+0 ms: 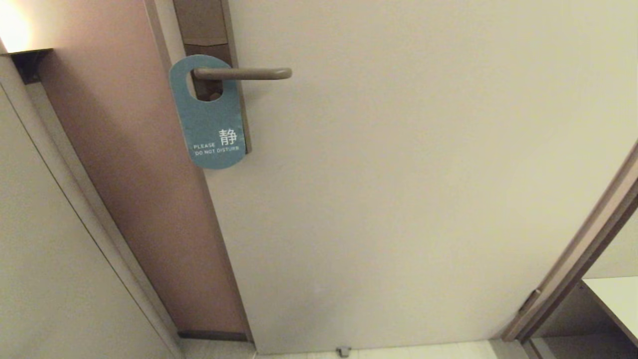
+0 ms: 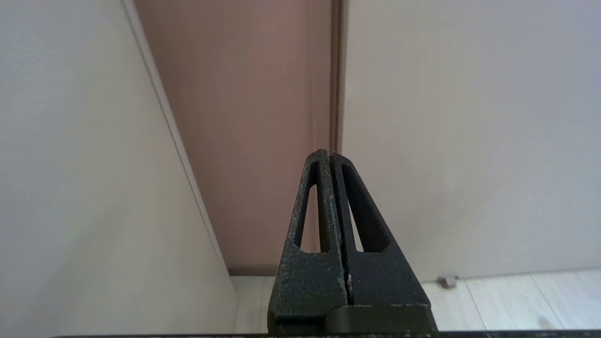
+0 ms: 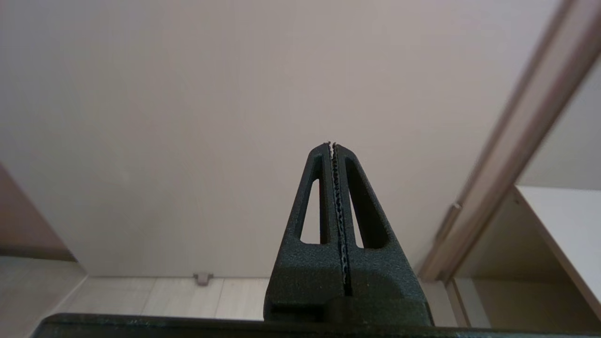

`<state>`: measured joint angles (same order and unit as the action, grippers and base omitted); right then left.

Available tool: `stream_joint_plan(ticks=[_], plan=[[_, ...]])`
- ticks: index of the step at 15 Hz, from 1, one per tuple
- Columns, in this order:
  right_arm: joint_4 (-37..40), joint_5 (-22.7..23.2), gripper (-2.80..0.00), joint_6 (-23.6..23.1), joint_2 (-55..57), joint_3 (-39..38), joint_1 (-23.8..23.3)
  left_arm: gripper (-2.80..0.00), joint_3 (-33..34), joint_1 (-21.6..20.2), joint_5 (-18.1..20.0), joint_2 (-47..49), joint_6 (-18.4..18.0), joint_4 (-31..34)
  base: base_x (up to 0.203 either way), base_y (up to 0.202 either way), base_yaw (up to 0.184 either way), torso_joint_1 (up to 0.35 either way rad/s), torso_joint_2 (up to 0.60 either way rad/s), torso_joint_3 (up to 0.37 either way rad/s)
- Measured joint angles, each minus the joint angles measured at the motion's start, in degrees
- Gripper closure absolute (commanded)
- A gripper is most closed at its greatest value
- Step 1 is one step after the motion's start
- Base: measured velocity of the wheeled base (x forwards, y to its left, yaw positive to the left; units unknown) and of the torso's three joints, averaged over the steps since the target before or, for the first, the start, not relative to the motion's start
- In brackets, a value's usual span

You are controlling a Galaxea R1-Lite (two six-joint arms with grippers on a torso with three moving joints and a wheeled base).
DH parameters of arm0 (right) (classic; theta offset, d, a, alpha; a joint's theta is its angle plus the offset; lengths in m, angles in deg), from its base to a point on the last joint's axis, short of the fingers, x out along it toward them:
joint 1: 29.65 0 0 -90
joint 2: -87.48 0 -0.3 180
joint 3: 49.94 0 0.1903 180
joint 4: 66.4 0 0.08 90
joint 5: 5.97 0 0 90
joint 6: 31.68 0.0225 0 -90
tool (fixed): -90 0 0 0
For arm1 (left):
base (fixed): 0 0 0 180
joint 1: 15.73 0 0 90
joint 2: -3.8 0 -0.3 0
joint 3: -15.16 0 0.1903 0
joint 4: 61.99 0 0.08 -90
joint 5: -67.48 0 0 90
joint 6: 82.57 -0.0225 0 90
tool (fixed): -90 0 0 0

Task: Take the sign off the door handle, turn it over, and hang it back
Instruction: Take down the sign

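In the head view, the sign (image 1: 209,119) hangs by its oval hole on the door handle (image 1: 242,74), teal face outward, at the far left of the door (image 1: 423,174). In the left wrist view, the left gripper (image 2: 330,155) is fully closed and holds nothing, low before the door edge. In the right wrist view, the right gripper (image 3: 332,145) is likewise closed and empty, facing the door.

Door (image 1: 423,174): pale beige, plain, fills the centre and right of the head view.
Wall panel (image 1: 144,199): reddish-brown strip left of the door.
Wall (image 1: 45,279): off-white, lower left.
Lamp (image 1: 15,30): warm glow, upper left corner.
Floor (image 1: 423,351): light tiles along the bottom edge, small door stop (image 1: 343,351).
Shelf (image 1: 615,299): white top, lower right corner.
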<state>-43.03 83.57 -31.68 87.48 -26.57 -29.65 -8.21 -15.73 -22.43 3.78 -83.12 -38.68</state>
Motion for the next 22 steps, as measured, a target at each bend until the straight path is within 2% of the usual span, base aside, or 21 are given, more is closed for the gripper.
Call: stream_joint_plan(ticks=[3, 19, 22], plan=[[0.0, 0.0, 0.00, 0.0, 0.0, 0.0, 0.0, 0.00, 0.0, 0.0, -0.1, 0.0, 0.0, 0.0, 0.174, 0.000, 0.000, 0.003, 0.00, 0.003], [0.0, 0.0, 0.00, 0.0, 0.0, 0.0, 0.0, 0.00, 0.0, 0.0, 0.0, 0.0, 0.3, 0.0, 0.000, 0.000, 0.000, 0.000, 0.00, 0.000], [0.0, 0.0, 0.00, 0.0, 0.0, 0.0, 0.0, 0.00, -0.1, 0.0, 0.4, 0.0, -1.1, -0.5, 0.000, 0.000, 0.000, 0.000, 0.00, 0.000]])
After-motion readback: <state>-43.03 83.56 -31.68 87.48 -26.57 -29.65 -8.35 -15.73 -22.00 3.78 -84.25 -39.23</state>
